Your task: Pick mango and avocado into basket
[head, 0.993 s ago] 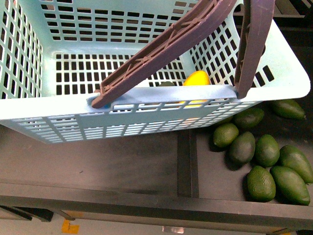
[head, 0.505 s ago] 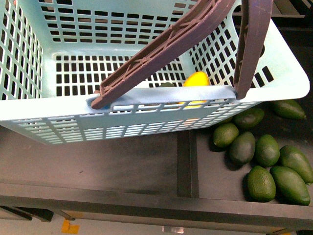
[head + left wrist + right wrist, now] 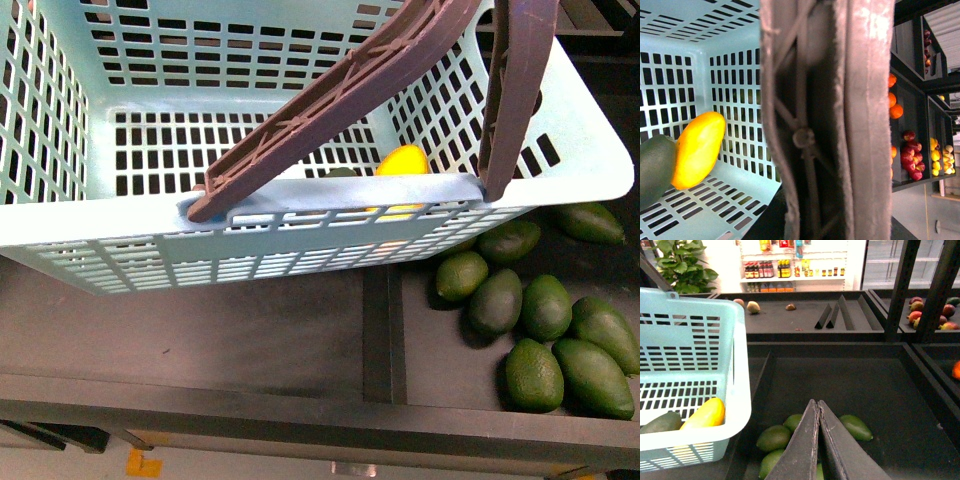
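Now you have the mango (image 3: pixel 697 149) and avocado (image 3: pixel 655 170) lying touching on the floor of the basket (image 3: pixel 300 225). Your right gripper (image 3: pixel 817 412) has its fingers pressed together, empty, above loose avocados (image 3: pixel 775 437). Left fingers: cannot tell.

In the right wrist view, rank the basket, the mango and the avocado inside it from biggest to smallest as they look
1. The basket, by far the largest.
2 and 3. The mango and the avocado look about alike. Both are partly hidden behind the basket's rim, so I cannot rank one over the other.
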